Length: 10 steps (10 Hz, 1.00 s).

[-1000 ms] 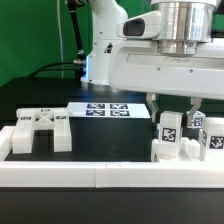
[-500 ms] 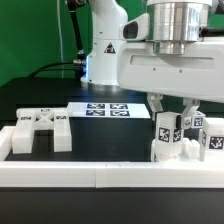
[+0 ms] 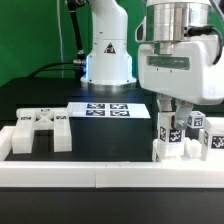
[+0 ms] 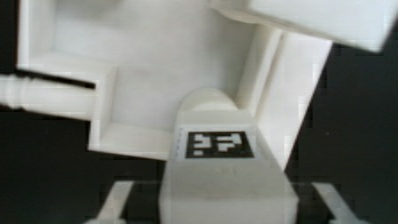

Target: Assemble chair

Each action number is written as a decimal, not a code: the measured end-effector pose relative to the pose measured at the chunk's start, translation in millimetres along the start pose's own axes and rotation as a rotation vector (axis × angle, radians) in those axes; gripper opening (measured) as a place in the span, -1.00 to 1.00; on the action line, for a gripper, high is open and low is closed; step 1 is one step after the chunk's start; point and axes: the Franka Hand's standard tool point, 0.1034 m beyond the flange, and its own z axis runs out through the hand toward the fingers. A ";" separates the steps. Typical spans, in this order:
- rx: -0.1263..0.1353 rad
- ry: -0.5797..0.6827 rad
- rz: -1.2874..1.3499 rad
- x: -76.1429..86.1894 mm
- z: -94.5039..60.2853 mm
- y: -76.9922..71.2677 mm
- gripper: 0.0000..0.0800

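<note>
Nearest the exterior camera, a long low white border rail (image 3: pixel 100 176) ran across the front of the black table (image 3: pixel 30 100). Just behind it, toward the exterior view's left, a loose chair part (image 3: pixel 40 132) lay flat. It was a chunky white piece with square black-and-white marker tags on its top.

Toward the exterior view's right, the chair (image 3: pixel 190 150) stood as a tight cluster of upright white blocks, each tagged. The tags carried patterns only, no letters.

The gripper (image 3: pixel 176 114) pointed straight down over this cluster. It was clenched on one upright post (image 3: pixel 170 131), a grey finger on either side. The wrist view showed that post's tag facing the camera, with a larger white chair block just behind it.

Farther back, the marker board (image 3: pixel 108 109) lay flat with its two rows of tags. Behind it rose the arm's white base (image 3: pixel 107 55); a small dark mark on it was too small to read.
</note>
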 end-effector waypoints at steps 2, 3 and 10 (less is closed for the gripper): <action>0.002 -0.007 0.121 0.1 0.0 -0.1 -0.27; 0.003 -0.008 0.185 -0.1 0.0 -0.1 -0.27; -0.008 -0.004 -0.115 2.0 -0.4 0.3 0.59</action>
